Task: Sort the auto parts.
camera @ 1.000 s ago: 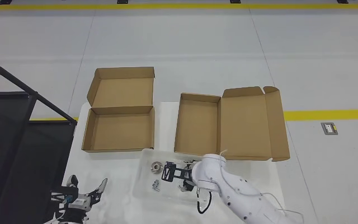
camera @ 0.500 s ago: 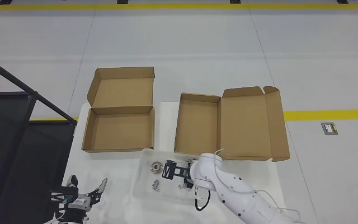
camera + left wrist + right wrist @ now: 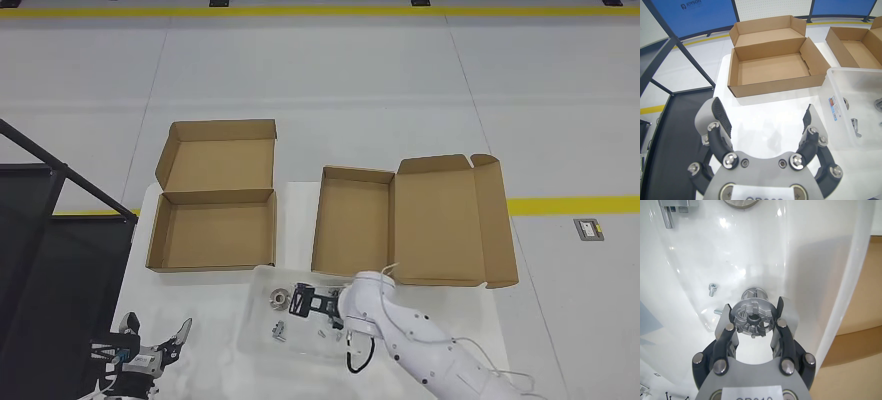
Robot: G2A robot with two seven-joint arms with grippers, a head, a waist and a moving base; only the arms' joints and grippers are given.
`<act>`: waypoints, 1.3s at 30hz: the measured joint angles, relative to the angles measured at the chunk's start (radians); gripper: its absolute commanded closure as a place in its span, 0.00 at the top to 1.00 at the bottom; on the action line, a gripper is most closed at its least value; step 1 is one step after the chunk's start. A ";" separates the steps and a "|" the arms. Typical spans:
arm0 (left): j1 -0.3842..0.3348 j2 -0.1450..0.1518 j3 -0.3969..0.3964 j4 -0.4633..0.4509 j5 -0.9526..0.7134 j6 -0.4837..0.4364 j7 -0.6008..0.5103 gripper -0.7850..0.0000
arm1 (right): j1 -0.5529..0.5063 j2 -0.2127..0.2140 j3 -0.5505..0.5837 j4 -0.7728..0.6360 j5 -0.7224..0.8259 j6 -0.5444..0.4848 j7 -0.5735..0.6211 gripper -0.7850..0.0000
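Observation:
Inside the clear plastic bin, my right gripper is closing on a cast metal hub with ribs and a central hole. The right wrist view shows both pads at the hub's rim, close to the bin's wall. Loose in the bin lie a small bolt, a second bolt, a bracket with a pin and a round metal ring. My left gripper hangs open with nothing between its fingers over the table's near left corner.
Two open cardboard boxes stand behind the bin, the left box and the right box with its lid folded out. A black frame borders the table's left side. White table surface lies between my left gripper and the bin.
My right arm has moved slightly down and sideways to the hub, and its gripper is closing on it. The left arm has kept still.

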 measured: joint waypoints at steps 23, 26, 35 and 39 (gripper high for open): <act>0.000 0.000 0.000 0.000 0.000 0.000 0.000 1.00 | -0.136 0.091 0.273 -0.704 -0.171 -0.155 -0.090 0.00; 0.000 0.000 0.000 0.000 0.000 0.000 0.000 1.00 | -0.137 0.091 0.273 -0.704 -0.169 -0.155 -0.090 0.00; 0.000 0.000 0.000 0.000 0.000 0.000 0.000 1.00 | -0.145 0.090 0.284 -0.671 -0.158 -0.133 -0.126 0.00; 0.000 0.000 0.000 0.000 0.000 0.000 0.000 1.00 | -0.092 0.074 0.301 -0.518 -0.100 -0.026 -0.202 0.00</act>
